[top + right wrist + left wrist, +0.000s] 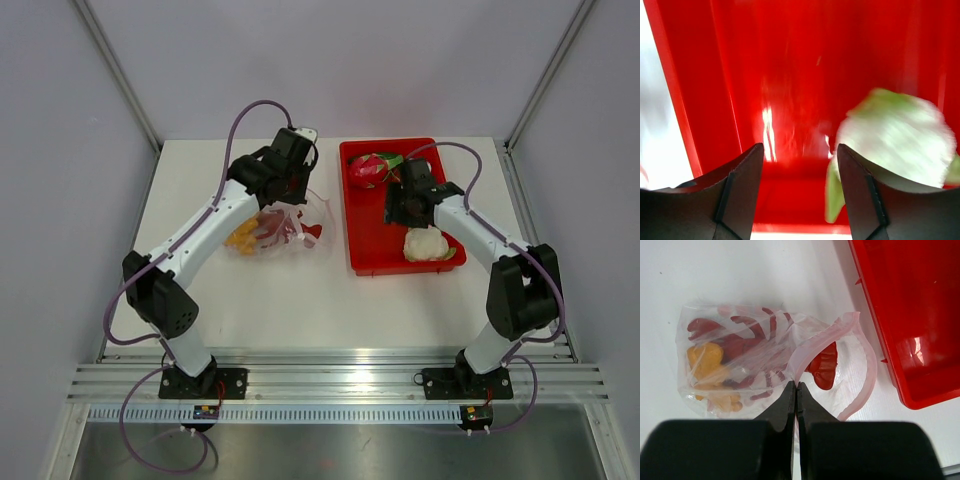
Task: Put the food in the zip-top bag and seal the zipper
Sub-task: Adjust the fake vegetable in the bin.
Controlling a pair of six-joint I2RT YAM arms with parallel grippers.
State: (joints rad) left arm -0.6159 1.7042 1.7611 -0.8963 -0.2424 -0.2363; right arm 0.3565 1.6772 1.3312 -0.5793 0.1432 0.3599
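Note:
The clear zip-top bag [283,226] lies on the white table left of the red tray, with its mouth open. In the left wrist view the bag [735,365] holds a dark-red lobster and an orange-yellow piece [705,360]. A red piece [824,365] lies at the mouth, inside the loop of the pink zipper [867,365]. My left gripper [797,386] [292,197] is shut on the near zipper edge of the bag. My right gripper [800,150] [400,214] is open and empty over the tray. The white cauliflower piece with green leaves [895,140] [425,244] lies just to its right.
The red plastic tray [372,255] [920,315] [790,75] stands right of the bag. A pink dragon fruit [368,168] sits at its far end. Metal frame posts and grey walls surround the table.

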